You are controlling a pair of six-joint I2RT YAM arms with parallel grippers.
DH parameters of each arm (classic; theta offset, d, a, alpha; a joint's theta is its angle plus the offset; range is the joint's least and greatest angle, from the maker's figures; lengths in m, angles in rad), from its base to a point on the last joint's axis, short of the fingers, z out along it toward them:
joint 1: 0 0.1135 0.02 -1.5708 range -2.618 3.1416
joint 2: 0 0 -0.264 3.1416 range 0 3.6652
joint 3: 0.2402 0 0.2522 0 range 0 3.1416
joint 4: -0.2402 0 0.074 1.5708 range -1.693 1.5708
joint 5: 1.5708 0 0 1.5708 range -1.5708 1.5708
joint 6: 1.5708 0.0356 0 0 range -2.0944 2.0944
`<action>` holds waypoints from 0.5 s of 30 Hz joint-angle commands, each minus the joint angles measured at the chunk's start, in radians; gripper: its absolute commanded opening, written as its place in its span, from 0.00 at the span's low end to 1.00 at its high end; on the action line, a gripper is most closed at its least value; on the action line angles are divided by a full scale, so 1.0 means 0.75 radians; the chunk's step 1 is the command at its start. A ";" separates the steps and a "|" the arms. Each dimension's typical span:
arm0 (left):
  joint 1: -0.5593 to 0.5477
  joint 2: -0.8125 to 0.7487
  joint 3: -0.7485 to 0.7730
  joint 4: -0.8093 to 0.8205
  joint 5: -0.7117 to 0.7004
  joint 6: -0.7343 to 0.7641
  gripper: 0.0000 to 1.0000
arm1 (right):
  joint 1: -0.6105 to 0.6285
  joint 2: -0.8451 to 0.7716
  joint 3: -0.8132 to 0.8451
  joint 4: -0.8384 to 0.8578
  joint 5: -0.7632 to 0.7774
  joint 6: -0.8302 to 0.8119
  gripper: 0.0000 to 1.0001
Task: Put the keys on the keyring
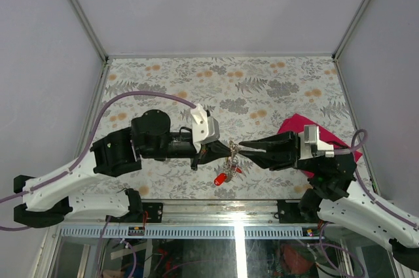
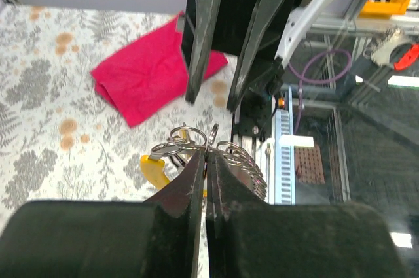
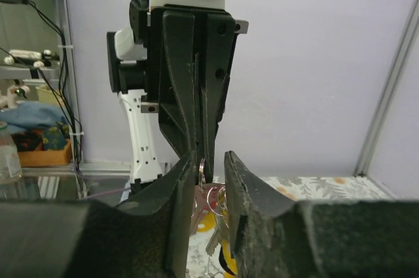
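left gripper (image 2: 208,159): jaws pressed together; pinching the thin silvery metal keyring (image 2: 185,139) between the two arms | right gripper (image 3: 209,160): fingers slightly parted either side of the ring; contact unclear | small red-headed key (image 1: 222,177) and yellow-headed key (image 2: 154,171) hang beneath | crumpled magenta cloth (image 2: 150,72) on the floral-patterned table (image 1: 163,82)

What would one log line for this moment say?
left fingers: shut on keyring | right fingers: open, at keyring | red key: hanging from it
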 commanded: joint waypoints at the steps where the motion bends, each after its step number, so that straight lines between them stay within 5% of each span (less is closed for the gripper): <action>1: -0.004 0.053 0.165 -0.295 -0.024 0.078 0.00 | -0.001 -0.053 0.111 -0.375 0.012 -0.181 0.32; 8: -0.005 0.291 0.424 -0.722 -0.121 0.145 0.00 | -0.001 -0.046 0.146 -0.610 0.001 -0.263 0.36; 15: -0.003 0.406 0.577 -0.898 -0.215 0.172 0.00 | -0.001 -0.041 0.071 -0.562 -0.008 -0.258 0.37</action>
